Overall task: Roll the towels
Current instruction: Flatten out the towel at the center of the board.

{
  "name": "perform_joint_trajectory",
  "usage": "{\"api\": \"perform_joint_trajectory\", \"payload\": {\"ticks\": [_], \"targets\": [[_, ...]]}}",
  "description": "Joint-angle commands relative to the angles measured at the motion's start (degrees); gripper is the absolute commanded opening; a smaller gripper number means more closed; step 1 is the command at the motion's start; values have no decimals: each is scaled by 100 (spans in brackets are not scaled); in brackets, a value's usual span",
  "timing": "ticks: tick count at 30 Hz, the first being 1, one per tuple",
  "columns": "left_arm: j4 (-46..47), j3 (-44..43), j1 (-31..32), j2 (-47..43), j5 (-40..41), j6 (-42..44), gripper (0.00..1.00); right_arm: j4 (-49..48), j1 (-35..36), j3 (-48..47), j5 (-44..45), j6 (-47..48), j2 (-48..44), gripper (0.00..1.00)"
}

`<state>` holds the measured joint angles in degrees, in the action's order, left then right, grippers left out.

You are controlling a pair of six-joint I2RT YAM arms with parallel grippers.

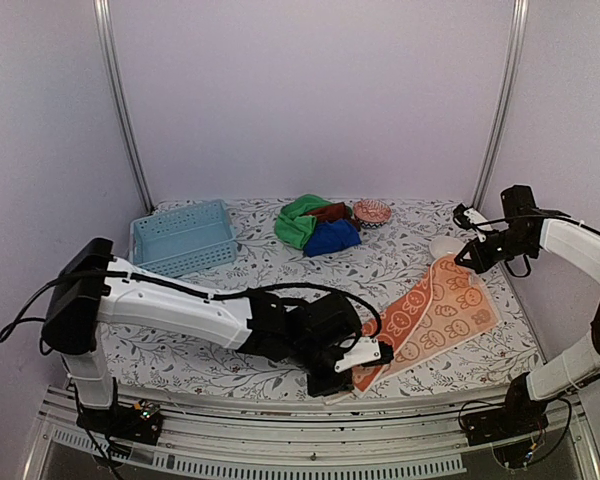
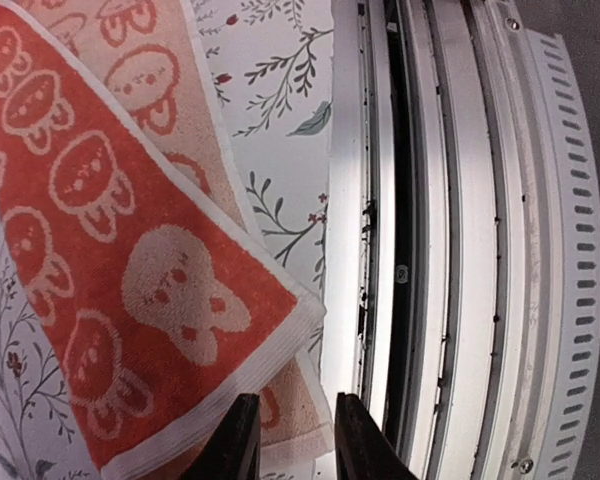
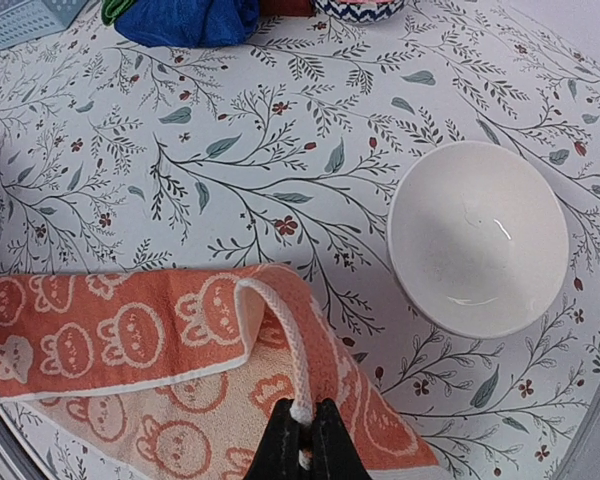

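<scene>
The orange towel with cream rabbit pattern (image 1: 440, 310) lies diagonally at the right front of the table, partly folded over itself. My left gripper (image 1: 342, 380) is at its near corner by the table's front edge. In the left wrist view the left gripper (image 2: 295, 440) has its jaws apart, with the towel's (image 2: 100, 230) pale lower corner lying between them. My right gripper (image 1: 467, 258) is at the far end. In the right wrist view the right gripper (image 3: 302, 445) is shut on the towel's (image 3: 110, 330) white hem, which arches up. Green (image 1: 300, 222), blue (image 1: 332, 238) and rust-brown (image 1: 330, 211) towels lie piled at the back.
A white bowl (image 3: 477, 235) sits just beyond the towel's far end, close to my right gripper. A light blue basket (image 1: 183, 237) stands at the back left. A small patterned bowl (image 1: 372, 211) is beside the pile. The metal rail (image 2: 450, 240) runs along the front edge.
</scene>
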<state>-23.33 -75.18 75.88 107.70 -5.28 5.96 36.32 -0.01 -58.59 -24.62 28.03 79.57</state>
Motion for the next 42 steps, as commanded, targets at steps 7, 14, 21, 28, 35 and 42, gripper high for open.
{"api": "perform_joint_trajectory", "payload": {"ticks": [7, 14, 21, 28, 35, 42], "targets": [[-205, -770, 59, 999, -521, 904, 30, -151, 9, 125, -262, -70, -86, 3], [-339, -964, 54, 1387, -507, 1086, 32, -157, 11, 111, -308, -87, -53, 3], [-365, -1008, 58, 1640, -291, 1164, 30, -166, 10, 112, -314, -87, -21, 3], [-223, -919, 98, 1700, -23, 1137, 16, -169, 9, 95, -336, -96, 36, 3], [301, -504, 119, 1411, 343, 1069, 0, -158, 10, 78, -330, -121, 84, 3], [700, -48, -123, 436, 779, 861, 0, 24, 14, -288, -358, -139, -27, 2]]}}
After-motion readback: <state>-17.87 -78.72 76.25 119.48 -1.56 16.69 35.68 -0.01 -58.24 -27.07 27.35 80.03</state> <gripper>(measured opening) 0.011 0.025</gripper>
